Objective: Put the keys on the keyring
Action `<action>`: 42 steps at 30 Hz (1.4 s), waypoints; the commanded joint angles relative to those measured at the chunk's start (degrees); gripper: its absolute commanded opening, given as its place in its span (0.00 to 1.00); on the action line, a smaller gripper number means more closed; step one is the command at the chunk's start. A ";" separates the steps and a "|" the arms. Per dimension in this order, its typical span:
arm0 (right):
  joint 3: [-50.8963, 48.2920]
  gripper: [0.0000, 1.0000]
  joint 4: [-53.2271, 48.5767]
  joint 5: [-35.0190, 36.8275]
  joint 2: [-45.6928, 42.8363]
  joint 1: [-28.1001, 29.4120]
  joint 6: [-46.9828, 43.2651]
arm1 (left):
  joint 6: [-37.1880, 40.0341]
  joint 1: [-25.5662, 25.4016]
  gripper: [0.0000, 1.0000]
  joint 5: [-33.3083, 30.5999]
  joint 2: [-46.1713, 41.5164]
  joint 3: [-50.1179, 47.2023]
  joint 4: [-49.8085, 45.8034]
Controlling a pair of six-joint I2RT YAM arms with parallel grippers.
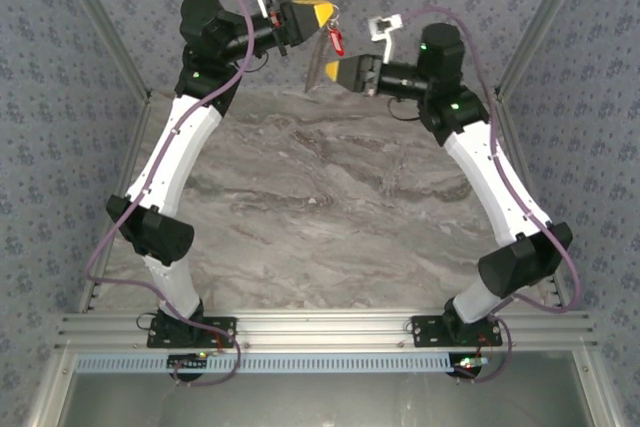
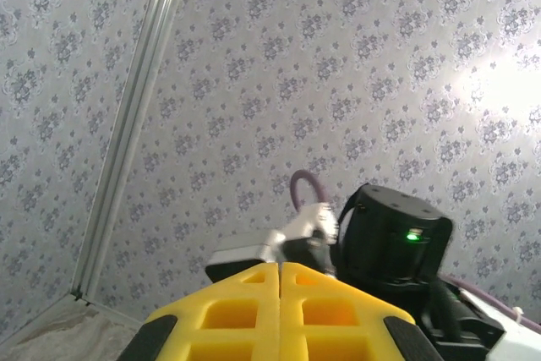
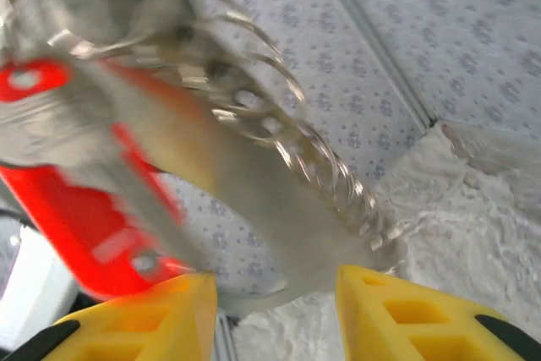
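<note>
Mid-air, up high: red-headed key (image 1: 336, 41) dangles from clamped-shut left pincer (image 1: 325, 14); right pincer (image 1: 328, 71) parted, clamping nothing.

Left tool (image 2: 279, 271) closed; right tool (image 3: 275, 292) parted.

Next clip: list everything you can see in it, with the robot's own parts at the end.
key: one, red head, hanging in the air at the left gripper's tip
keyring: one, pale grey strip, hanging beside the key, its lower end just beyond the right gripper's fingertips
metal ring: silver, blurred, count unclear, on the bunch
table: one, grey marble pattern
walls: grey-blue floral, around the table
arms: two, white and black
left gripper: yellow, shut, bunch hanging from it
right gripper: yellow, open
</note>
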 commanded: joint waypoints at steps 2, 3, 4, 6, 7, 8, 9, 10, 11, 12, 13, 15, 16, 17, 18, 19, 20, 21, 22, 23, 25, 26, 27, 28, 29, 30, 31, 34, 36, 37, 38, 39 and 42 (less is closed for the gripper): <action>-6.97 0.43 14.18 -2.12 -4.84 -8.53 13.18 | -1.30 -0.26 0.00 0.62 -0.18 1.33 3.63; -7.67 0.42 16.57 -1.84 -5.24 -9.84 15.05 | -1.44 -0.27 0.00 0.64 -0.10 1.45 3.83; -7.85 0.42 17.89 -1.01 -5.44 -10.67 16.26 | -1.62 -0.30 0.00 0.67 0.04 1.55 3.97; -7.40 0.42 19.32 1.57 -5.83 -11.21 17.57 | -2.02 -0.29 0.00 0.66 0.24 1.81 4.11; -6.71 0.42 20.56 2.73 -5.74 -11.20 18.39 | -2.20 -0.27 0.00 0.72 0.39 1.96 4.31; -6.06 0.44 21.54 3.61 -5.42 -11.11 19.09 | -2.39 -0.29 0.00 0.68 0.45 2.07 4.48; -5.02 0.47 22.65 4.30 -5.03 -10.77 19.93 | -2.60 -0.29 0.00 0.70 0.54 2.16 4.72; -3.95 0.49 23.38 4.97 -4.70 -10.31 20.50 | -2.79 -0.30 0.00 0.75 0.57 2.14 4.90; -2.91 0.50 24.05 5.35 -4.10 -9.80 21.01 | -2.89 -0.25 0.00 0.74 0.63 2.18 4.98; -1.55 0.50 24.60 5.46 -3.43 -9.18 21.48 | -3.08 -0.30 0.00 0.74 0.66 2.32 5.14; -0.07 0.50 24.78 5.38 -2.68 -8.61 21.85 | -3.25 -0.29 0.00 0.91 0.74 2.34 5.31; 2.12 0.50 25.24 5.45 -1.55 -7.20 22.40 | -3.59 -0.29 0.00 0.97 0.83 2.48 5.51; 3.33 0.50 25.26 5.32 -0.86 -6.47 22.49 | -3.76 -0.22 0.00 0.99 0.83 2.52 5.66; 4.14 0.51 25.13 5.28 -0.29 -5.81 22.50 | -3.86 -0.25 0.00 1.02 0.92 2.47 5.86; 4.94 0.51 25.17 5.20 0.30 -5.20 22.49 | -4.15 -0.29 0.00 1.07 0.92 2.56 6.09; 5.68 0.51 25.17 5.18 0.97 -4.47 22.53 | -4.37 -0.30 0.00 1.10 1.01 2.60 6.36; 6.16 0.51 25.17 5.03 1.48 -3.96 22.51 | -4.54 -0.30 0.00 1.10 1.07 2.58 6.59; 6.53 0.50 25.37 4.95 1.98 -3.46 22.63 | -4.81 -0.34 0.00 1.10 1.17 2.77 6.70; 6.79 0.49 25.52 4.93 2.51 -2.99 22.79 | -4.94 -0.29 0.00 1.20 1.25 2.84 6.80; 6.95 0.49 25.61 4.93 2.91 -2.46 22.90 | -5.03 -0.28 0.00 1.16 1.27 2.93 6.92; 7.04 0.48 26.07 4.93 3.56 -1.67 23.18 | -5.29 -0.29 0.00 1.14 1.36 3.04 7.10; 7.09 0.47 26.05 4.93 3.83 -1.41 23.19 | -5.31 -0.35 0.00 1.18 1.36 3.04 7.18; 7.21 0.46 26.05 4.92 4.02 -1.08 23.14 | -5.48 -0.33 0.00 1.14 1.36 2.99 7.26; 7.26 0.45 26.21 4.86 4.28 -0.85 23.21 | -5.59 -0.36 0.00 1.18 1.30 2.97 7.42; 7.30 0.43 26.36 4.88 4.50 -0.60 23.27 | -5.71 -0.38 0.00 1.14 1.36 3.04 7.47; 7.50 0.41 26.47 4.85 4.72 -0.45 23.38 | -5.87 -0.38 0.00 1.21 1.32 3.04 7.69; 7.61 0.38 26.66 4.81 4.93 -0.23 23.58 | -5.92 -0.38 0.00 1.16 1.36 2.99 7.71; 7.70 0.33 27.01 4.41 5.23 0.32 23.82 | -5.94 -0.34 0.00 1.17 1.36 2.96 7.80; 7.63 0.29 27.11 4.19 5.26 0.59 23.82 | -5.96 -0.38 0.00 1.18 1.29 2.96 7.79; 7.53 0.28 27.11 4.15 5.25 0.73 23.77 | -5.97 -0.38 0.00 1.14 1.28 2.86 7.78; 7.44 0.27 27.11 3.98 5.25 0.80 23.78 | -5.99 -0.38 0.00 1.18 1.27 2.87 7.80; 7.31 0.27 27.11 3.80 5.13 0.84 23.77 | -5.88 -0.36 0.00 1.17 1.27 2.87 7.79; 6.37 0.29 27.11 3.87 4.46 0.78 23.69 | -5.77 -0.36 0.00 1.16 1.18 2.77 7.71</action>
